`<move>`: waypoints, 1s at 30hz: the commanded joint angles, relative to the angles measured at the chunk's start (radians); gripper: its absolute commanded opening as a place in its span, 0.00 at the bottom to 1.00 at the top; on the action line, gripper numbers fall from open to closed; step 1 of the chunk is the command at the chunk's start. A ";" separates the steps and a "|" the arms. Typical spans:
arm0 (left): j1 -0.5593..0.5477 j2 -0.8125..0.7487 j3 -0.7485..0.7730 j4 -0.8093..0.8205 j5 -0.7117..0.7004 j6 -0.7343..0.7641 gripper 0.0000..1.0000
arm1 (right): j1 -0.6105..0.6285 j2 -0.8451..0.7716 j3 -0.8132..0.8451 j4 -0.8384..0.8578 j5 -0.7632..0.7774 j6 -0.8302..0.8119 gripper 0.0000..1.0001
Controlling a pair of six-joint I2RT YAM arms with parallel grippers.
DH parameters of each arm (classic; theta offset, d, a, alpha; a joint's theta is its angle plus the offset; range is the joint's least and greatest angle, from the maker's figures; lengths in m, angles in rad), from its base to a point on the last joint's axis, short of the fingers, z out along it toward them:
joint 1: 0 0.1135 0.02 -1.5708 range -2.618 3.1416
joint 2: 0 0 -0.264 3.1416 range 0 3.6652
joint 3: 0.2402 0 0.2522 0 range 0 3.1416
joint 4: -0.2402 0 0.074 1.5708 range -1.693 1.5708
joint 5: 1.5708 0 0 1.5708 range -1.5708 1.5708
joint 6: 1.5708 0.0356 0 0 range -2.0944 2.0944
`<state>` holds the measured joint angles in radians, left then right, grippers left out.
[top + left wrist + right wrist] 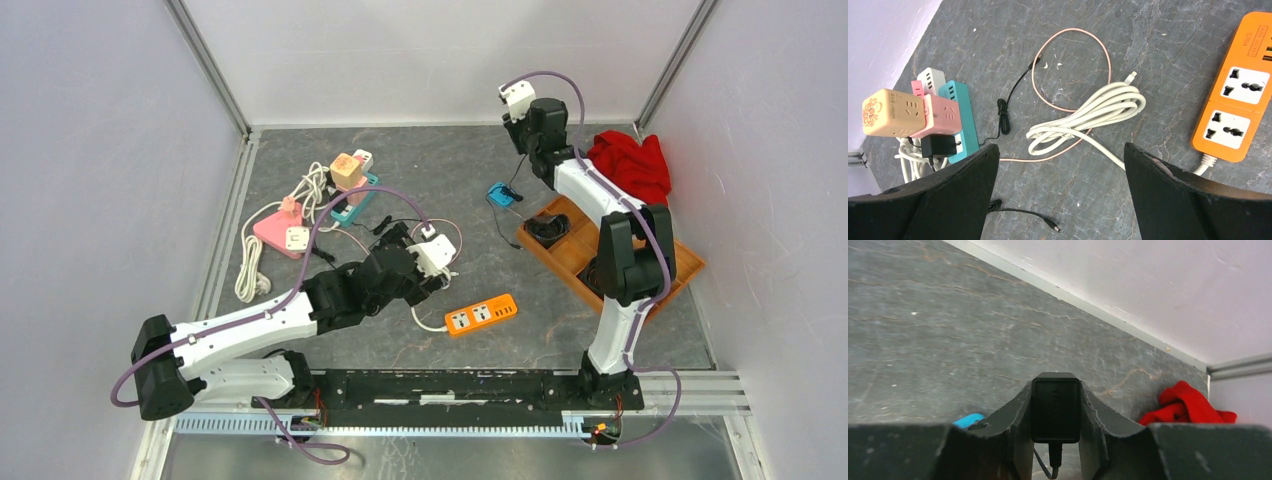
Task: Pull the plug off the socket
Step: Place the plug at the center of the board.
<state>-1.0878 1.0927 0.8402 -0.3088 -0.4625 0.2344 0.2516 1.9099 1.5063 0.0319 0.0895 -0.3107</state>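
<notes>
1. A black plug (1055, 407) is gripped by the right hand (1055, 382), clamped upright between the two fingers with its top face level with the fingertips.
2. A thin black cord is seen leaving the bottom of the plug, between the fingers.
3. The right hand is held raised above the worktop (948, 340) near the back wall, so the plug is kept clear of the surface.
4. The blue socket (500, 194) is left lying on the worktop below and just in front of the right hand, apart from the plug; only a corner of it is caught in the right wrist view.
5. A red cloth (1188, 407) is seen in the far right corner.
6. The left hand (1059, 150) is spread wide and holds nothing, poised over a coiled white cable (1088, 112), with an orange power strip (1240, 100) lying to one side.
</notes>
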 commanded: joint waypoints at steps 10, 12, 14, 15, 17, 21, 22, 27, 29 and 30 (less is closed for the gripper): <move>0.002 -0.002 -0.006 0.009 -0.045 0.058 1.00 | -0.102 0.083 -0.061 0.000 -0.015 0.020 0.06; 0.002 0.000 -0.008 0.010 -0.045 0.058 1.00 | -0.110 0.085 -0.087 0.007 -0.023 0.027 0.06; 0.003 0.004 -0.009 0.010 -0.048 0.060 1.00 | -0.114 0.092 -0.108 0.007 -0.031 0.027 0.08; 0.002 0.007 -0.010 0.009 -0.050 0.060 1.00 | -0.116 0.097 -0.116 0.004 -0.034 0.027 0.10; 0.002 0.010 -0.010 0.009 -0.051 0.062 1.00 | -0.120 0.108 -0.130 -0.002 -0.047 0.028 0.13; 0.002 0.013 -0.015 0.011 -0.059 0.066 1.00 | -0.123 0.116 -0.155 -0.012 -0.068 0.036 0.17; 0.002 0.013 -0.015 0.012 -0.060 0.066 1.00 | -0.122 0.116 -0.159 -0.015 -0.073 0.037 0.19; 0.002 0.013 -0.019 0.013 -0.067 0.071 1.00 | -0.125 0.098 -0.180 -0.025 -0.118 0.050 0.37; 0.002 0.014 -0.019 0.013 -0.069 0.071 1.00 | -0.126 0.082 -0.189 -0.027 -0.148 0.055 0.46; 0.002 0.014 -0.019 0.014 -0.070 0.072 1.00 | -0.127 0.072 -0.191 -0.028 -0.161 0.060 0.49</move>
<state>-1.0878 1.1042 0.8234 -0.3088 -0.5034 0.2382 0.1307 2.0281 1.3289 -0.0093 -0.0025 -0.2768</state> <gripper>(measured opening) 0.994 0.446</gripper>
